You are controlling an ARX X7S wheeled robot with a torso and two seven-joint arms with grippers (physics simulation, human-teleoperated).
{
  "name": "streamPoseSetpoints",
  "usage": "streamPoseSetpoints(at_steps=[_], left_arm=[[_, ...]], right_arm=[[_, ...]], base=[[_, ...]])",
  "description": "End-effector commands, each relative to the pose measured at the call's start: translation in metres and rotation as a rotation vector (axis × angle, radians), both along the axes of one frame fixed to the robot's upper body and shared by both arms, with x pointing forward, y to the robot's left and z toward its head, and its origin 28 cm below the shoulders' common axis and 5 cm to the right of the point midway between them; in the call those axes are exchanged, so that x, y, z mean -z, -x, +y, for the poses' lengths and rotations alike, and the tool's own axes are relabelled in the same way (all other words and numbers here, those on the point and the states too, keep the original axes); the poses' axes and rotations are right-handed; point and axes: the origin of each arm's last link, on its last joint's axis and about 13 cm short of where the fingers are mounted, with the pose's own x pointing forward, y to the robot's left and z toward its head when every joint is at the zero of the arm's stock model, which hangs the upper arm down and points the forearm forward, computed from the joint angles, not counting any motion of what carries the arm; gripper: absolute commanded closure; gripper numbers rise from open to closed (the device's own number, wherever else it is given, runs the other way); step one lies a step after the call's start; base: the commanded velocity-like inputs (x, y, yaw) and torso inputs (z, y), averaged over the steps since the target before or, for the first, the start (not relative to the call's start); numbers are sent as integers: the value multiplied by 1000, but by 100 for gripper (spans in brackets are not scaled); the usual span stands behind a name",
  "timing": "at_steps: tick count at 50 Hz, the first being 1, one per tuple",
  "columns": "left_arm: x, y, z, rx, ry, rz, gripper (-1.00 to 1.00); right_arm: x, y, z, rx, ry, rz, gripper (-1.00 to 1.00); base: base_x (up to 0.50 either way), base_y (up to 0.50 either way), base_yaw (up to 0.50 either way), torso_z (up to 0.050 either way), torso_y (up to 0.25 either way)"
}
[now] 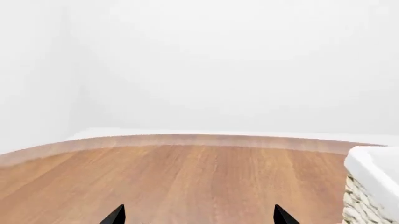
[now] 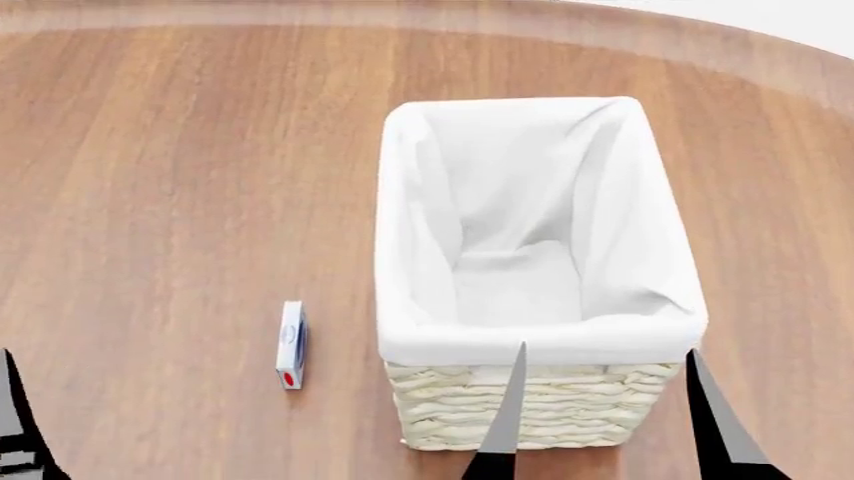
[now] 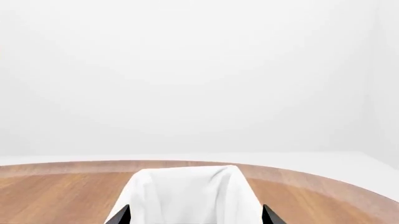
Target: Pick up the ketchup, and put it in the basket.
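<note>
Right gripper fingers spread, empty, at near end of cream wicker white-lined basket; left gripper state indeterminate.

Head view looks steeply down on the basket; both wrist views face level across it, beyond their fingertips.

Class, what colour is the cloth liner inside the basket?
White, clearest in the head view: liner over the cream wicker basket.

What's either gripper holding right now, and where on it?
Nothing. The right gripper is open with only the basket behind its fingers, and the left gripper is open over bare table. The ketchup is on the table, left of the basket.
</note>
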Motion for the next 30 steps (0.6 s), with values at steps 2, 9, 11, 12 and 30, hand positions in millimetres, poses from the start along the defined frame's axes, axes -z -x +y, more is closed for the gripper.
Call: streamPoseSetpoints(at_steps=[2,9,11,12,30], left_arm=[[-6,0,24,-209,124,-53,-100],[-7,1,36,-276,143,-54,-100],[-8,2,39,-298,156,-56,-100],[-9,3,43,-327,165,-57,-100],[-17,21,78,-547,213,-103,-100]], right_arm=[[1,-2,-2,6,10,0,-100],[1,-2,-2,5,10,1,-100],[1,-2,-2,5,10,1,-100],[0,-2,-2,6,10,0,-100],[0,-3,-2,5,8,0,-100]], base=[[0,0,0,0,0],[0,0,0,0,0],[0,0,0,0,0],[0,0,0,0,0],[0,0,0,0,0]])
